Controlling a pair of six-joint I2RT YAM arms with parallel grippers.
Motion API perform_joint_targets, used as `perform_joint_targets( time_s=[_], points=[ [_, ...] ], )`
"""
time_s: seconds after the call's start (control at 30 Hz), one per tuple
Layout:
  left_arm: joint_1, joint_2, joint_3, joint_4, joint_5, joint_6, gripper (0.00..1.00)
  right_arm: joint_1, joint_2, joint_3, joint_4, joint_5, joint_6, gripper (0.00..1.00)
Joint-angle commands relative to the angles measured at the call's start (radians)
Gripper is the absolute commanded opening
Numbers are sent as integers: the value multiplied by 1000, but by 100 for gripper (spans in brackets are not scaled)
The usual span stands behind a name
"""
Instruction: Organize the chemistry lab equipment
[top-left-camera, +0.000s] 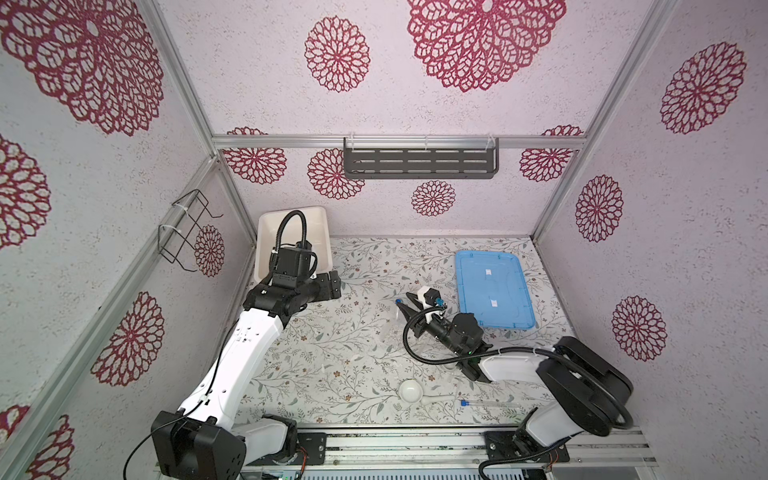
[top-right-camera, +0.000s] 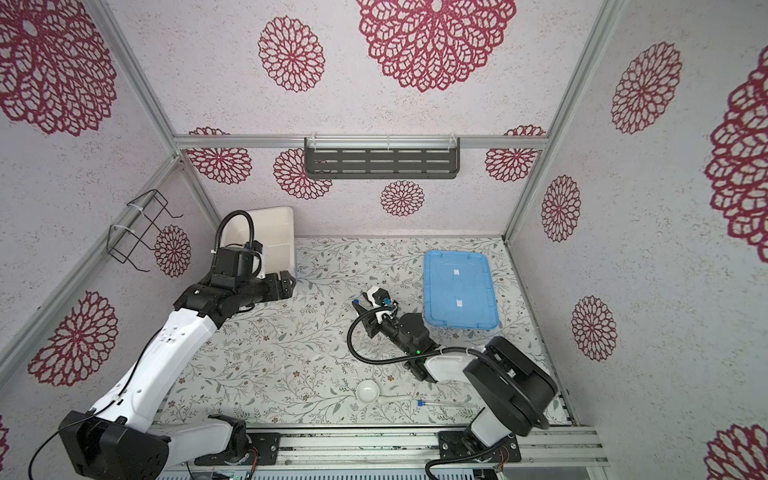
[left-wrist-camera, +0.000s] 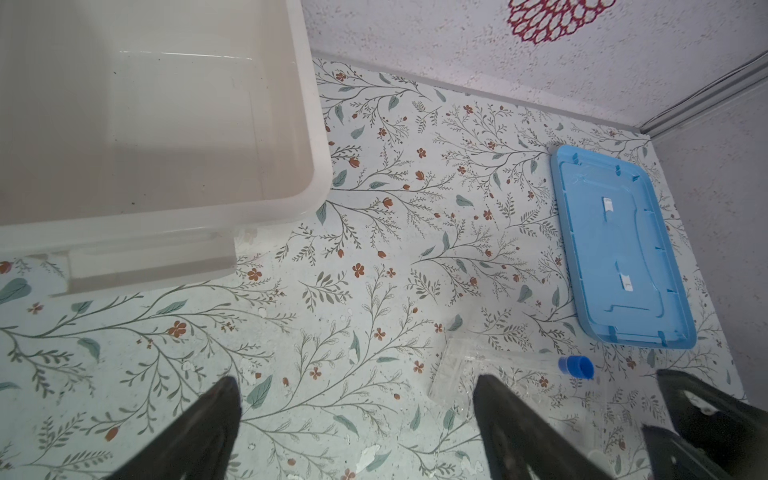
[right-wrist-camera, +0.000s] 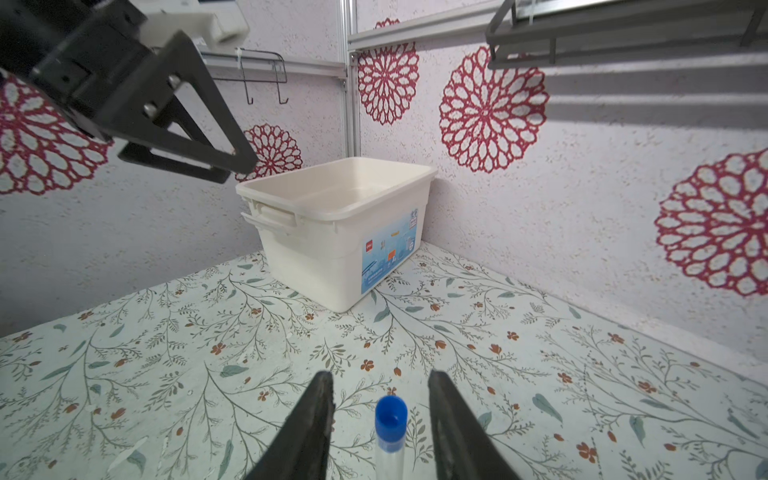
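A thin clear tube with a blue cap (right-wrist-camera: 390, 419) lies between the fingers of my right gripper (right-wrist-camera: 380, 384), with a gap on each side; the jaws stand open and touch nothing. In the left wrist view that tube's cap (left-wrist-camera: 575, 368) sticks out past the clear plastic rack (left-wrist-camera: 455, 368); I cannot tell whether it sits in a slot. My right gripper (top-left-camera: 405, 302) hovers mid-table. My left gripper (top-left-camera: 332, 286) is wide open and empty beside the tub. Near the front edge lie a small white bowl (top-left-camera: 410, 392), a white pestle (top-left-camera: 436, 399) and a second blue-capped tube (top-left-camera: 486, 402).
The big white tub (top-left-camera: 266, 232) stands in the back left corner. A flat blue lid (top-left-camera: 492, 286) lies at the back right. A dark shelf (top-left-camera: 419, 162) hangs on the back wall and a wire holder (top-left-camera: 187, 232) on the left wall.
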Motion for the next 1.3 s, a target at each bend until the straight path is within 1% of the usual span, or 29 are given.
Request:
perform_joint_targets(
  time_s=[0.0, 0.07, 0.13, 0.17, 0.23, 0.27, 0.3, 0.43, 0.5, 0.6, 0.7, 0.77, 0.87, 0.93, 1.0, 1.07, 1.17, 1.23, 1.27],
  points=[
    [8, -38, -13, 40, 24, -2, 91, -11, -128, 11, -172, -67, -47, 48],
    [9, -46, -15, 41, 30, -3, 91, -16, -201, 29, -317, -98, -64, 52],
    [8, -55, -17, 38, 35, -4, 91, -17, -282, 66, -514, -140, -108, 56],
    [8, -58, -20, 37, 36, -4, 91, -17, -320, 103, -655, -188, -158, 57],
    [8, -68, -29, 38, 34, -7, 91, -17, -367, 189, -944, -320, -327, 57],
    [8, -74, -39, 45, 34, -10, 91, -16, -381, 240, -1138, -383, -431, 57],
    [8, -80, -49, 53, 32, -12, 92, -8, -387, 286, -1297, -411, -515, 57],
    [8, -90, -72, 71, 16, -15, 92, 63, -392, 382, -1668, -341, -649, 57],
    [9, -87, -72, 69, 18, -13, 92, 103, -374, 406, -1838, -282, -706, 57],
    [9, -82, -68, 65, 24, -10, 92, 148, -329, 423, -2034, -204, -737, 56],
    [9, -81, -66, 57, 20, -7, 92, 162, -290, 431, -2185, -181, -741, 54],
    [9, -87, -72, 55, 17, -6, 91, 170, -288, 419, -2256, -143, -757, 53],
    [9, -99, -89, 65, 16, -6, 92, 183, -293, 388, -2324, -69, -801, 54],
    [9, -102, -97, 72, 19, -10, 92, 185, -288, 368, -2346, -42, -827, 54],
    [9, -100, -98, 74, 25, -11, 92, 190, -286, 340, -2351, -31, -883, 55],
    [9, -98, -100, 76, 31, -11, 92, 217, -309, 294, -2340, -3, -1000, 56],
    [10, -100, -104, 82, 36, -12, 92, 264, -371, 239, -2255, 64, -1146, 57],
    [11, -100, -111, 91, 39, -12, 92, 270, -407, 211, -2205, 78, -1218, 57],
    [12, -101, -114, 93, 42, -13, 92, 269, -410, 206, -2184, 75, -1230, 56]
  ],
)
